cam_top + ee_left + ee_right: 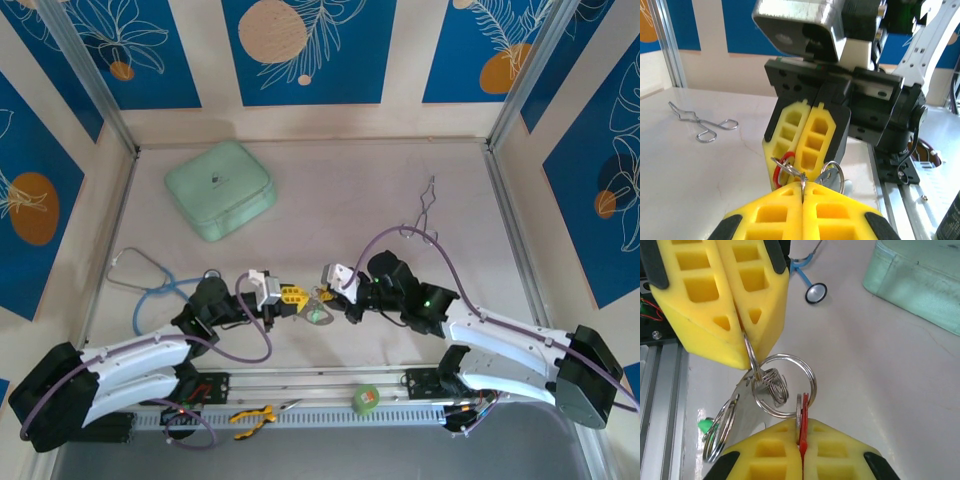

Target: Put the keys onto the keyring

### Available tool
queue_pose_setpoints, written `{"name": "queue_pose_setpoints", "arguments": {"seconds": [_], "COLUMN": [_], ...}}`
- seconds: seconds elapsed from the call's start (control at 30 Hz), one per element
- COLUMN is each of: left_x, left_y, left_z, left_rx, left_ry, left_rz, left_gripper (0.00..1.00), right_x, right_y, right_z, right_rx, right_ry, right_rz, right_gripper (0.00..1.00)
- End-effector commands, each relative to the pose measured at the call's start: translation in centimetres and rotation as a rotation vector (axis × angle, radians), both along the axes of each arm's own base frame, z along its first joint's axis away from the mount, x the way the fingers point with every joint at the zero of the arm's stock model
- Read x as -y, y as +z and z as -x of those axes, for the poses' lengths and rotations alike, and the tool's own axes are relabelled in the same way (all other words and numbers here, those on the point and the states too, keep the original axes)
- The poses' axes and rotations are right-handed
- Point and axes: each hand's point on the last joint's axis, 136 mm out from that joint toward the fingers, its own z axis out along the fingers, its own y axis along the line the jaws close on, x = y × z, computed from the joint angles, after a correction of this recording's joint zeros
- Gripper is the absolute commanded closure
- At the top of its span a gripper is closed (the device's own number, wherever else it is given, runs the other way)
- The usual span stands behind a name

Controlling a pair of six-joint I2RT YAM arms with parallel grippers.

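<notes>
At the left, my left gripper [803, 186] is pinched fully closed on the wire of the keyring [811, 377], a thin steel split ring hanging between the two tools well above the table [880, 365]. I judge the ring to be light, stiff and slick, with springy coils, so it could twist or pop out of a soft grip. I would hold it on the flat of the wire, away from the split. A bit of the green key [703, 425] shows low down beside a second ring [715, 437]; I can't tell how it is attached. To the right, my right gripper [801, 429] is clamped tight on the red key [804, 412], held edge-on against the keyring. Both arms reach in low from the near corners, with the wrists meeting tip to tip at the middle.
</notes>
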Motion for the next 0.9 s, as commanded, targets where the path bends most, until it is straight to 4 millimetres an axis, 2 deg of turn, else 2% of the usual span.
{"name": "queue_pose_setpoints", "arguments": {"seconds": [0.0, 0.2, 0.23, 0.3, 0.4, 0.47, 0.57, 0.67, 0.73, 0.87], "left_x": [0.3, 0.3, 0.3, 0.1, -0.6, -1.4, -3.6, -6.9, -9.5, -16.2], "left_y": [0.6, -0.4, -0.5, -0.5, -0.3, -0.2, 0.5, 0.6, 0.7, 0.9], "left_z": [-0.2, -0.6, -0.7, -1.0, -1.9, -2.6, -4.4, -6.7, -7.6, -8.8], "left_rx": [0.036, 0.027, 0.023, 0.025, 0.025, 0.02, -0.023, -0.091, -0.094, -0.107], "left_ry": [-0.003, 0.011, 0.017, 0.043, 0.119, 0.195, 0.365, 0.599, 0.74, 1.082], "left_rz": [-0.032, -0.082, -0.085, -0.082, -0.052, -0.014, 0.055, 0.068, 0.076, 0.131], "left_gripper": [1.0, 1.0, 0.96, 0.73, 0.48, 0.38, 0.29, 0.21, 0.17, 0.13], "right_x": [0.1, -0.5, -0.5, -0.5, -0.5, -0.5, -1.0, -2.3, -3.7, -7.2], "right_y": [2.1, 3.9, 3.9, 3.9, 3.5, 3.3, 2.9, 3.1, 3.5, 4.2], "right_z": [-0.1, 0.5, 0.6, 0.5, -0.1, -0.5, -0.9, -1.1, -1.2, -1.7], "right_rx": [0.052, 0.068, 0.066, 0.063, 0.063, 0.062, 0.048, 0.033, 0.021, 0.036], "right_ry": [0.009, 0.062, 0.063, 0.057, 0.036, 0.021, 0.02, 0.036, 0.049, 0.092], "right_rz": [0.023, 0.037, 0.042, 0.055, 0.076, 0.095, 0.12, 0.115, 0.089, 0.036], "right_gripper": [1.0, 1.0, 1.0, 1.0, 1.0, 1.0, 1.0, 1.0, 1.0, 1.0]}}
